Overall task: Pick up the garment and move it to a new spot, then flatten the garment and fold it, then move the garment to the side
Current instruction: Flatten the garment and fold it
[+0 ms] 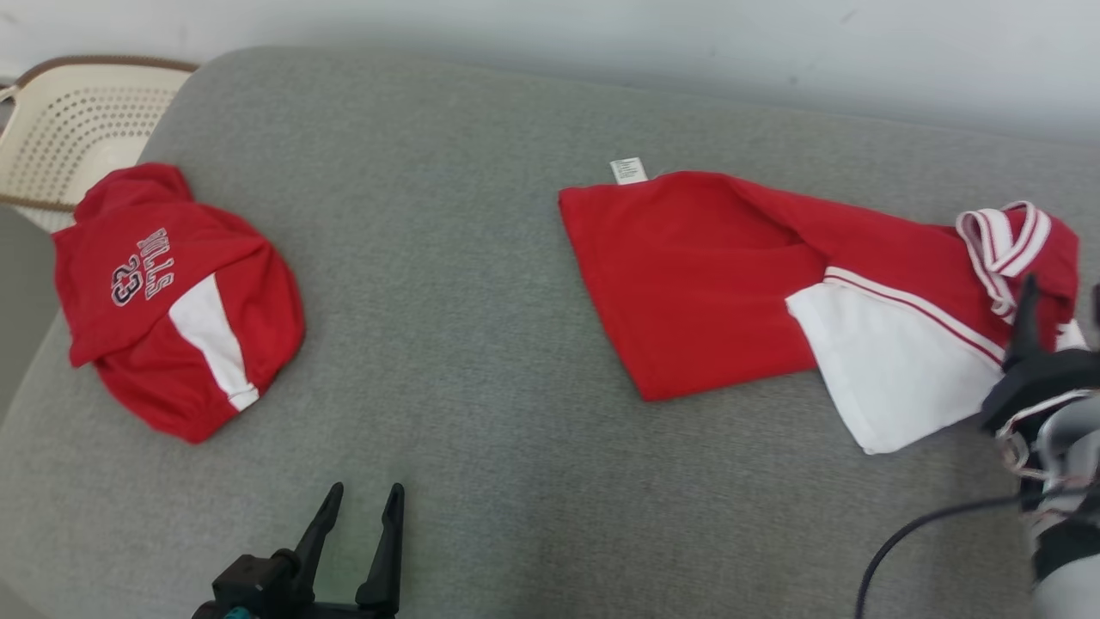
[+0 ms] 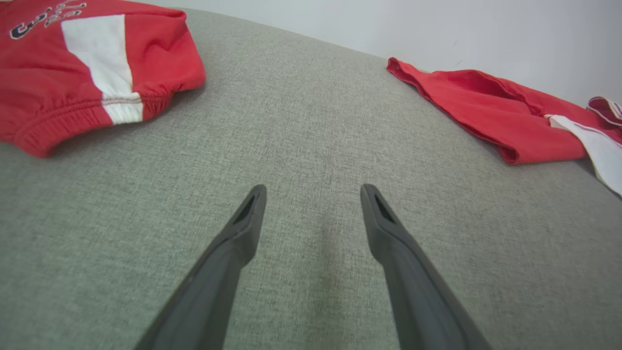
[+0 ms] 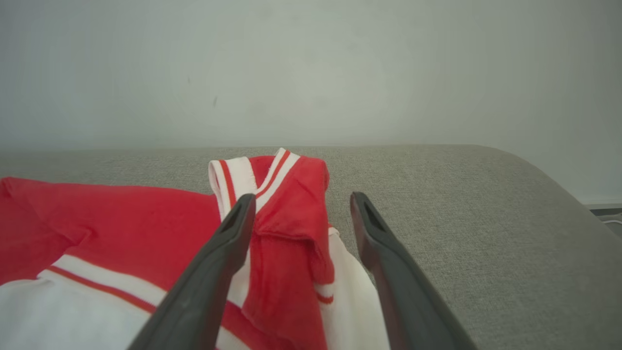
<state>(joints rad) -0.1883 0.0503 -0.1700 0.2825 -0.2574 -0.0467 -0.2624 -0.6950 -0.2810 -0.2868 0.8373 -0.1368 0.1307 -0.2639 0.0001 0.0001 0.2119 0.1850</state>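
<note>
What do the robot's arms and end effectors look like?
Each has two long, dark grey, tapering fingers, hollowed near the tip. The left end effector has a black base with a teal spot. The right end effector has a black mount, a pale grey forearm and a looping black cable.
</note>
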